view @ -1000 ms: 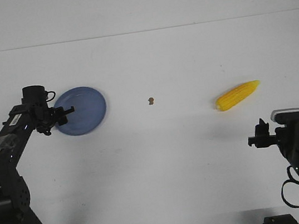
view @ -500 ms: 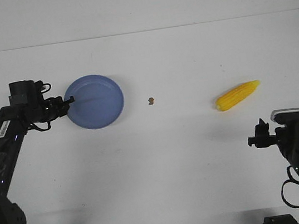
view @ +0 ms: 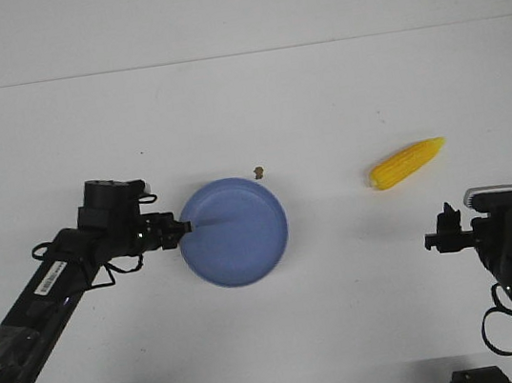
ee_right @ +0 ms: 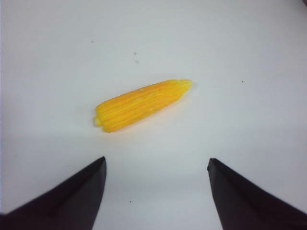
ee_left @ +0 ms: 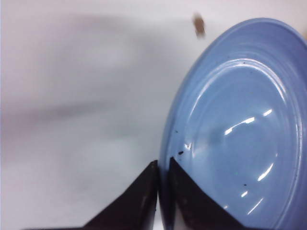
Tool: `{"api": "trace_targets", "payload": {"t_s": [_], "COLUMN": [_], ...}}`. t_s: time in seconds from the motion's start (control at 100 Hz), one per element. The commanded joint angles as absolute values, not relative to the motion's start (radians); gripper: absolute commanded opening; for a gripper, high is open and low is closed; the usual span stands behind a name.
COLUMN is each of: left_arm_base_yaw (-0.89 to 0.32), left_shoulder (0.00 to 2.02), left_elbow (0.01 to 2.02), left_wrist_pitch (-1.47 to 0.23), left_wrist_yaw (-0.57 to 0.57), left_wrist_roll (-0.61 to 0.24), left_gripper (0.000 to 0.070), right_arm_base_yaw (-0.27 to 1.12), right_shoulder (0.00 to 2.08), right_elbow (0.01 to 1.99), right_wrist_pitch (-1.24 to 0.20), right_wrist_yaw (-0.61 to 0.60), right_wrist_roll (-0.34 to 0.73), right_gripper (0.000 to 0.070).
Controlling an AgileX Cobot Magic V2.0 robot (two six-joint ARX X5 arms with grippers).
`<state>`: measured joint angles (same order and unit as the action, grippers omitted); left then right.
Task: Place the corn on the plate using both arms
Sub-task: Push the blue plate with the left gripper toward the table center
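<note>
The left hand [view: 183,229] pinches the plate [view: 244,241] by its rim alone, so it could slip free. The right hand [ee_right: 156,191] gapes empty near the corn [view: 406,163].

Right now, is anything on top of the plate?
No food: the plate holds only dark specks. The left pincer pinches its rim. The corn lies apart on the table. Underneath is hidden.

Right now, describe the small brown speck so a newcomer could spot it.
On the white table, find the blue plate near the middle, its rim pinched by the left gripper. The speck lies just beyond the plate's far rim: tiny, brown, unlike the long yellow corn.
</note>
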<state>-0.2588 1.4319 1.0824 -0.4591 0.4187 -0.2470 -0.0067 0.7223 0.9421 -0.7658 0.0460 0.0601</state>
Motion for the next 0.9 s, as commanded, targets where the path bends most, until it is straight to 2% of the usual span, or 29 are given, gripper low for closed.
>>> {"api": "trace_targets", "payload": {"t_s": [0.0,0.19,0.78,0.89], "left_arm_base_yaw": [-0.288,-0.360,-0.407,-0.413], "left_shoulder": [1.443,1.451,1.546,1.554], "left_elbow": [1.040,0.923,0.894,0.894], "left_wrist_pitch": [-0.415,-0.294,-0.283,-0.283], "left_wrist_yaw": [0.428,0.428,0.426,0.426], "left_wrist_roll": [-0.291,-0.357,-0.356,-0.356], "left_gripper": [0.0006,0.0006,0.0012,0.0034], "right_arm_base_yaw": [-0.006,-0.006,-0.006,-0.006], "right_shoulder": [0.728,0.728,0.728,0.728], "right_elbow": [0.963,0.963,0.963,0.963], "right_wrist_pitch": [-0.756,-0.757,-0.757,-0.757], "right_wrist_yaw": [0.045,0.045,0.045,0.045], "right_wrist_roll": [0.082,0.082,0.082,0.082], "right_gripper": [0.0449,0.0449,0.0449,0.0449]}}
